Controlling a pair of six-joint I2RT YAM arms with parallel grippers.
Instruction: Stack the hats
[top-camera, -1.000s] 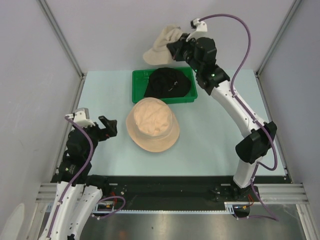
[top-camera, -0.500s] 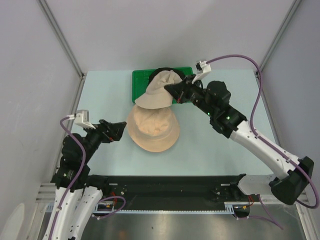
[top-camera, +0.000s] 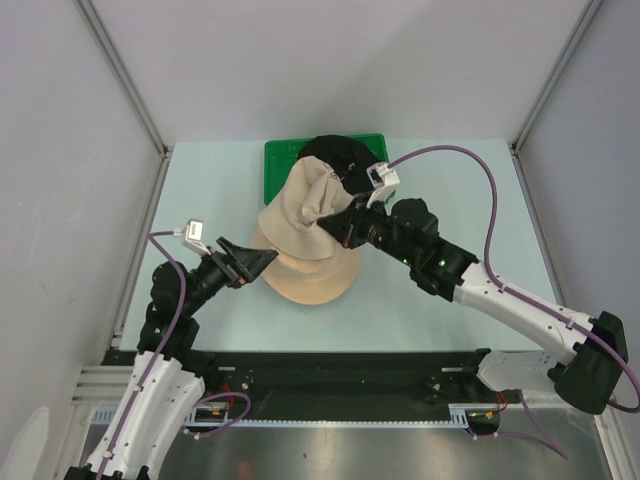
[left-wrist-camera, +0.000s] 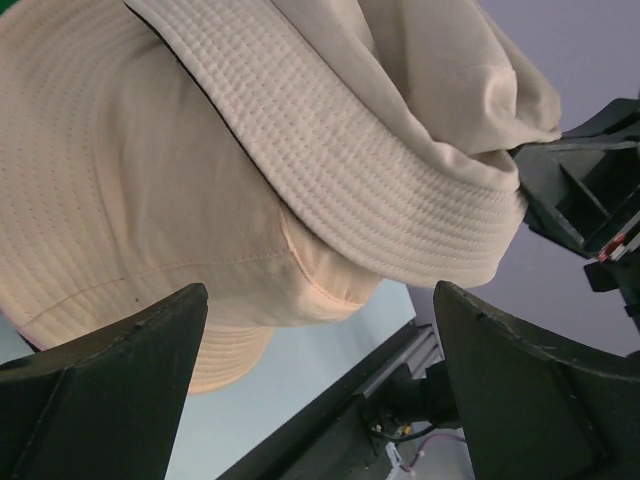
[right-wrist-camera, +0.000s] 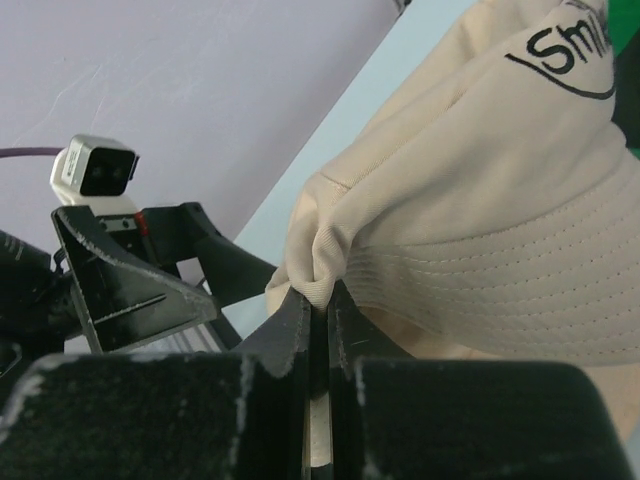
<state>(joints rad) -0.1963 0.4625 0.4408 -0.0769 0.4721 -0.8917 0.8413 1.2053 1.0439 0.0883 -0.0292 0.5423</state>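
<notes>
Right hand (top-camera: 338, 224) pinches beige hat (top-camera: 298, 208) by a thin fold, left hand (top-camera: 258, 266) wide open; the fold may slip, dropping it off-center on the pink hat (top-camera: 312, 283) mid-frame.

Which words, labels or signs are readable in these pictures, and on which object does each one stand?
"Smil": black stitched letters on the beige hat, which the right gripper pinches; the cloth's curve hides the rest of the word, and a curved line runs under it.
Small light mark on the black hat: too small to read.
No other text shows.
</notes>
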